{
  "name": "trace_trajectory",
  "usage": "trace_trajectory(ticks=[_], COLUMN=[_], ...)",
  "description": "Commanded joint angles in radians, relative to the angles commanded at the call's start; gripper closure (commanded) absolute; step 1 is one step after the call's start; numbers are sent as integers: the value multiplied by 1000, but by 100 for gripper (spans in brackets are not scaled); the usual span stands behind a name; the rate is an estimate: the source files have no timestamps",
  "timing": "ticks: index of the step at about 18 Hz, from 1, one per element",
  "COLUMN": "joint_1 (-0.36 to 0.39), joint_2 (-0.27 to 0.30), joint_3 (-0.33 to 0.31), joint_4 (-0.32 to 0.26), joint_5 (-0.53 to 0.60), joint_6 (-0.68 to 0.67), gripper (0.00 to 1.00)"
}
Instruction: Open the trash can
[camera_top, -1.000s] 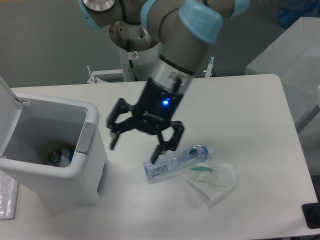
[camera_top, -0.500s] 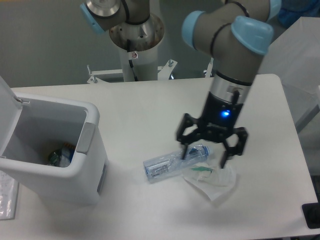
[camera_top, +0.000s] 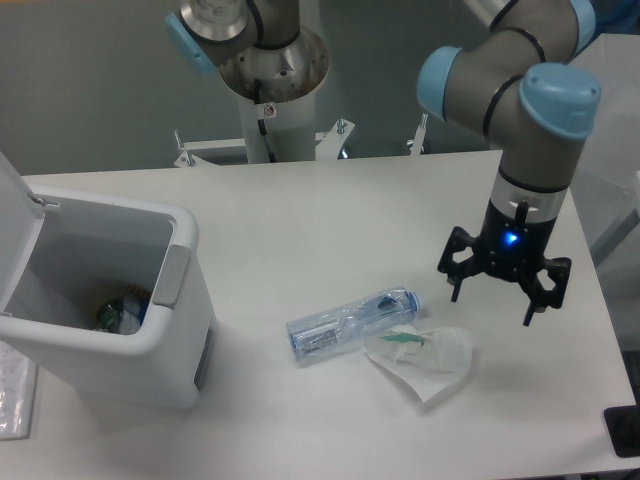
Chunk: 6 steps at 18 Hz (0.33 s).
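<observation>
The claw (camera_top: 504, 290) is seen at the right side of the tabletop (camera_top: 330, 210), pointing downward, with its two fingers (camera_top: 453, 272) spread wide apart and nothing held between them. A small blue light is lit on its black body. It is carried by a grey arm (camera_top: 535, 150) with light blue joint caps, which is bent back over the far edge toward a pedestal (camera_top: 270, 90) at the far middle.

Just to the left of the claw and nearer the front, a crumpled clear plastic bag (camera_top: 425, 357) with something green inside is lying flat. A clear plastic bottle (camera_top: 350, 325) with a blue cap is laid on its side beside the bag, touching it, with the cap end turned toward the far right. Neither is touched by the claw.

The trash can (camera_top: 110, 300) is placed well apart from the claw, at the near left corner of the tabletop. Its lid (camera_top: 18, 235) is raised upright on the left side, so the inside is exposed, and some litter (camera_top: 122, 310) can be made out at the bottom. A grey tab (camera_top: 170, 277) is seen on the right rim.

A flat clear packet (camera_top: 14, 395) is partly visible at the left edge, beside the base of the trash can.
</observation>
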<state>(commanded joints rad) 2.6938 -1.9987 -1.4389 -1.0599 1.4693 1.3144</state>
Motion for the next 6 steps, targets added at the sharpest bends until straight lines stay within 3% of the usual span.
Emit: trace_trajectory(ticks=[6], joint_1=[-9], joint_2=[3], joint_3=[-14], joint_4=[0], joint_5=[43], joint_6=[12], gripper=[0])
